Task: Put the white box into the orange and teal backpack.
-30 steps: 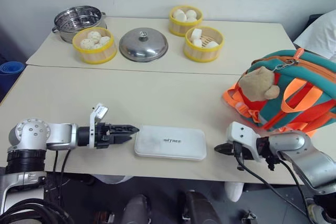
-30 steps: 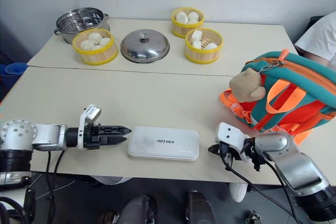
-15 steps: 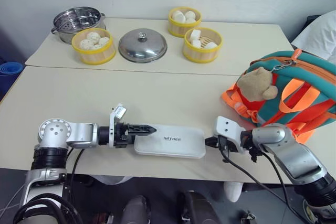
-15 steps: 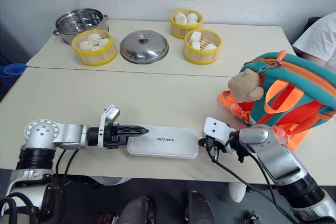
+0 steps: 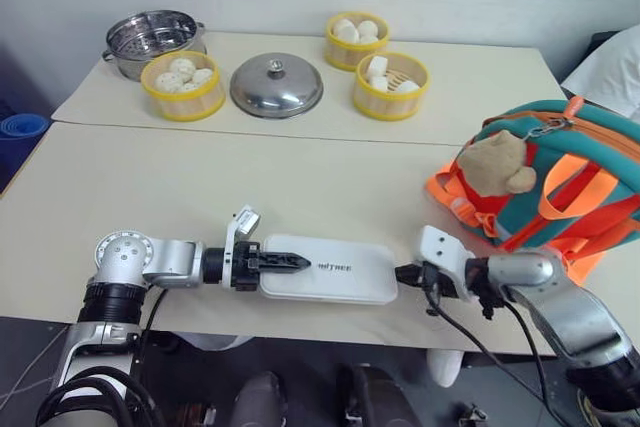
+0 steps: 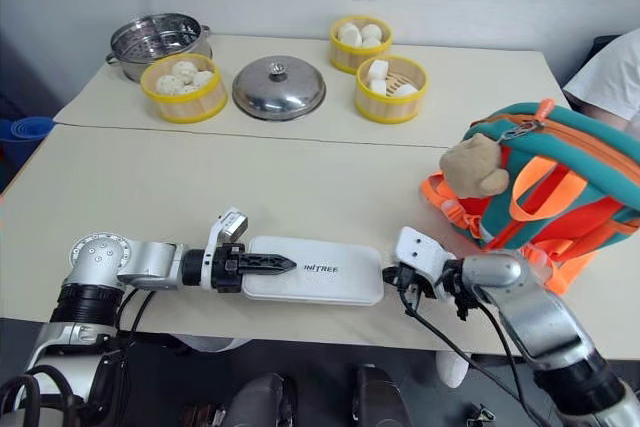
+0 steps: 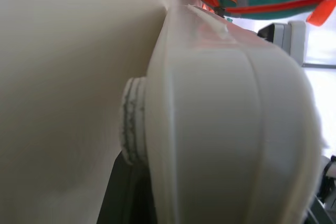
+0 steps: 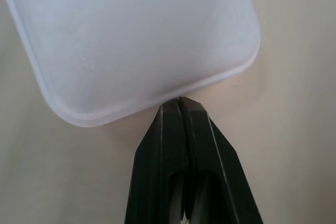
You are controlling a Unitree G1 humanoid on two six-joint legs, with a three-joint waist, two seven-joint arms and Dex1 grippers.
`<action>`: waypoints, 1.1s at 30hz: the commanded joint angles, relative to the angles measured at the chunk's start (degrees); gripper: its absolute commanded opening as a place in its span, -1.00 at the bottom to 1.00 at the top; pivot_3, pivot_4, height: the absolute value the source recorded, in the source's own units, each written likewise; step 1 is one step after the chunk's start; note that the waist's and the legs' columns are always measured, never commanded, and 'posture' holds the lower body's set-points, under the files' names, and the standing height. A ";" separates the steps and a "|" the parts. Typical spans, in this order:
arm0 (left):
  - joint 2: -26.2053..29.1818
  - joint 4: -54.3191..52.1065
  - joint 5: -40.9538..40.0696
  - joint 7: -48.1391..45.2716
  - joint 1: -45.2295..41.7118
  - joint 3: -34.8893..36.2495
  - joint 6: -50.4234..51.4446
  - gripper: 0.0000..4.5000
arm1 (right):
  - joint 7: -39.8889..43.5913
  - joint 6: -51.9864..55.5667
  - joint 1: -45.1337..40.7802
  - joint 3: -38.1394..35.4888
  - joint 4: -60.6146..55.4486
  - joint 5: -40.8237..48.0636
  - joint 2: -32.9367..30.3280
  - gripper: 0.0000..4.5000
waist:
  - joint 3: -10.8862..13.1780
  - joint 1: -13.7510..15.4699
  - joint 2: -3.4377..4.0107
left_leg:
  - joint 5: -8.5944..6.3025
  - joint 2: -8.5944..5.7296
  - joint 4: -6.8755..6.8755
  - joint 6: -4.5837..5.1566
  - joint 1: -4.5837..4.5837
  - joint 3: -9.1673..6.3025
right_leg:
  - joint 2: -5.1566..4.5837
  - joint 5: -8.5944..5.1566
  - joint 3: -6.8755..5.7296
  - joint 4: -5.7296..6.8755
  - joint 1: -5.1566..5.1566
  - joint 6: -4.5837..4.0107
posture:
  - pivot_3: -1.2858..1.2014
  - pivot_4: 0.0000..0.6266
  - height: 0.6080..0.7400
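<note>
Beige tabletop [image 5: 200, 187], two slabs butted together, seam running across upper third of frame, pale wall behind

White box [image 5: 330, 269] flat near front edge, lower centre, dark lettering up, long axis left-right

Left gripper [image 5: 290, 262] in from lower left, black fingers lying over left end of white box, top finger on lid; left wrist view crowded by box end, lower finger hidden, so cannot tell whether pinching or just resting, nor how far apart the fingers stand

Right gripper [image 6: 386, 274] in from lower right, fingers pressed together, nothing held; tip butted against right short edge of box per right wrist view [image 8: 181, 100], about midway between the rounded corners

Orange and teal backpack [image 5: 560, 177] at right edge mid-height, lying tilted on table, orange straps facing front, tan plush bear [image 5: 497, 162] on its left side. Well apart from box, beyond right gripper

Back slab, upper frame: steel steamer pot [image 5: 152, 37] upper left, bamboo steamer of buns [image 5: 181, 85] just in front of it, steel lid [image 5: 275, 85] beside that, two more bun steamers [image 5: 357, 39] [image 5: 390, 85] upper centre

Blue object [image 5: 20, 127] off table at left edge; white sleeve [image 5: 610, 72] of a person at upper right edge
</note>
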 commanded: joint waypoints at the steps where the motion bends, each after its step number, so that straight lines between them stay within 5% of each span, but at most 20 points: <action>1: 3.06 -11.64 9.30 -12.15 2.69 -1.23 -8.39 -0.47 | -2.87 -0.41 6.30 -10.29 -5.82 5.44 1.79 -0.73 | 0.08 -0.08 0.11 | -0.01 0.00 -0.01 -0.02 -0.07 0.00 | 0.00 -0.01 -0.01 0.00 -0.04 -0.01 | 0.03 -0.52 1.00; 6: 6.96 -22.99 33.79 -45.19 11.40 -6.60 -46.31 -0.47 | -2.53 -5.75 21.47 -21.36 -11.99 6.83 1.32 0.00 | 0.23 -0.24 0.43 | 0.01 0.00 -0.16 -0.05 -0.11 0.10 | 0.01 -0.03 -0.01 -0.38 -0.01 -0.04 | 0.03 -0.52 1.00; 13: 5.83 -18.66 43.37 -58.40 9.62 -7.16 -60.04 -0.47 | -8.49 -15.20 37.77 -44.01 -14.96 18.70 17.24 0.99 | 0.24 0.52 0.45 | 0.13 -0.01 -0.88 0.16 0.07 0.07 | 0.07 -0.10 -0.03 -0.48 -0.02 -0.18 | 0.03 -0.52 1.00; 17: 6.20 -16.96 43.11 -62.51 7.99 -4.78 -61.44 -0.47 | -9.63 -21.37 43.52 -51.91 -14.26 21.26 23.04 0.99 | 0.27 0.32 0.50 | 0.10 0.00 -0.91 0.22 0.07 0.08 | 0.07 -0.10 0.00 -0.47 -0.04 -0.17 | 0.03 -0.52 1.00; 21: 7.85 -15.53 46.01 -66.26 6.42 -5.31 -62.99 -0.47 | -10.93 -23.66 42.61 -52.95 -13.27 22.51 21.88 0.99 | 0.29 -0.68 0.52 | 0.10 0.01 -0.95 0.23 0.10 0.09 | 0.08 -0.10 0.03 -0.46 -0.03 -0.17 | 0.03 -0.52 1.00; 33: 11.53 -20.45 44.80 -67.90 10.79 -2.03 -56.44 -0.47 | -10.25 -15.55 14.07 -33.72 3.19 22.15 6.57 0.92 | 0.35 -0.56 0.52 | 0.21 -0.01 -0.90 0.31 0.14 0.21 | 0.21 -0.01 0.23 -0.30 -0.11 -0.05 | 0.03 -0.52 1.00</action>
